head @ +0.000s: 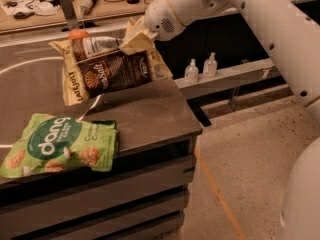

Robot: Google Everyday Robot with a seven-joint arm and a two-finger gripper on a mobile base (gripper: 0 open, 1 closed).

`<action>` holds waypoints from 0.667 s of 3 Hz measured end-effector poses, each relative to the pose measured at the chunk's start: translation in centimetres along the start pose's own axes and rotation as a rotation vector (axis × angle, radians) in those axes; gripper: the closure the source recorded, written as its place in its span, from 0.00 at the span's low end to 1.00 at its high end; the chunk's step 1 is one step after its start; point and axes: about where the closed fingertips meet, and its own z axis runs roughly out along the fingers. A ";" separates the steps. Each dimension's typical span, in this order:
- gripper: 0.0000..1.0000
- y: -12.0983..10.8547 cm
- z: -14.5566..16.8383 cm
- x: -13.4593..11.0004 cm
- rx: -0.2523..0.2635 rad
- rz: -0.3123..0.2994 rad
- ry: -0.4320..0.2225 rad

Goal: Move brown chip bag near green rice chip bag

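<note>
The brown chip bag (107, 69), cream-edged with a dark brown centre panel, hangs tilted in the air above the dark table (150, 114). My gripper (134, 40) is shut on the bag's upper right corner and holds it clear of the surface. The green rice chip bag (57, 144) with white "dang" lettering lies flat at the table's front left, below and to the left of the held bag. The two bags are apart.
An orange object (78, 34) sits behind the held bag at the back of the table. Two small pump bottles (200, 68) stand on a ledge to the right. A cluttered bench (60, 4) runs along the back. Floor lies to the right of the table's edge.
</note>
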 end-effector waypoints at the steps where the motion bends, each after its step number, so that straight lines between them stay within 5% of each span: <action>1: 0.82 1.5 0.8 -1.5 -0.022 -0.027 -0.003; 2: 0.44 3.2 1.7 -2.8 -0.049 -0.062 -0.007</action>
